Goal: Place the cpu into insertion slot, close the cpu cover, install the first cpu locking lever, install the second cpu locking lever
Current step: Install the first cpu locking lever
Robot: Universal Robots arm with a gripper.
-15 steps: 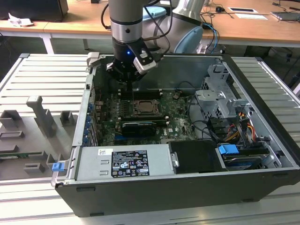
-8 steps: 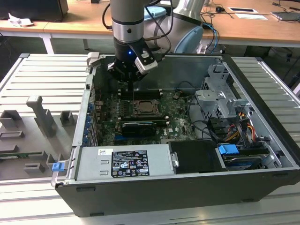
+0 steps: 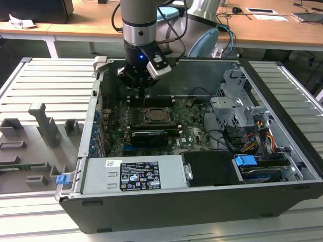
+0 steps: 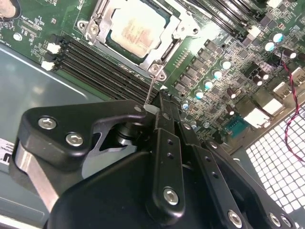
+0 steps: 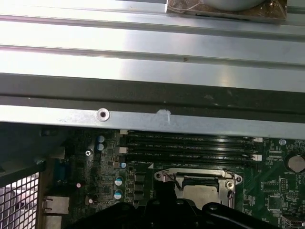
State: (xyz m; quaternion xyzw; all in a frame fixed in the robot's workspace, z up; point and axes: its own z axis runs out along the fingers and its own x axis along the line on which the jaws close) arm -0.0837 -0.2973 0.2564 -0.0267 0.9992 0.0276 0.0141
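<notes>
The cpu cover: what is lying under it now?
Through the window of the cpu cover the silvery-beige cpu shows, lying flat in the frame. The insertion slot underneath is covered by the chip, so its contacts cannot be seen.

Cpu point(image 4: 135, 29) in the insertion slot point(image 4: 102, 28) under the cpu cover point(image 4: 164, 52), memory slots point(image 4: 100, 64) alongside.

No legible text anywhere. White sticker point(image 3: 111, 163) and black label point(image 3: 139, 176) on power supply point(image 3: 171, 171) bear print too small to read; faint marks on cpu point(image 4: 136, 31) likewise.
</notes>
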